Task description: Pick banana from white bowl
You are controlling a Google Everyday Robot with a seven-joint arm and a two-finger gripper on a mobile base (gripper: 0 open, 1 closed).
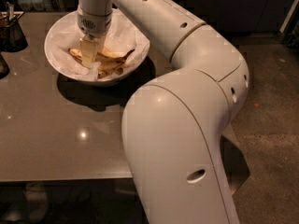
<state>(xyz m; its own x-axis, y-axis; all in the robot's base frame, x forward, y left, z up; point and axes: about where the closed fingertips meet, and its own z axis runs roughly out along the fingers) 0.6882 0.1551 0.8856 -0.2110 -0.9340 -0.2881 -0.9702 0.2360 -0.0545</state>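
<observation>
The white bowl (60, 37), wide and lined with crumpled white paper, stands at the far left of the brown table (51, 139). The banana (113, 62), a dull yellow cluster with brown speckles, lies inside it. My gripper (88, 56) reaches straight down into the bowl and sits on the left part of the banana cluster, hiding that part. My arm's large white links fill the middle and right of the view.
A small dark container (11, 31) with utensils stands at the table's far left, and another dark object (3, 65) shows at the left edge. The table's front edge runs below my arm. Speckled floor (273, 125) lies to the right.
</observation>
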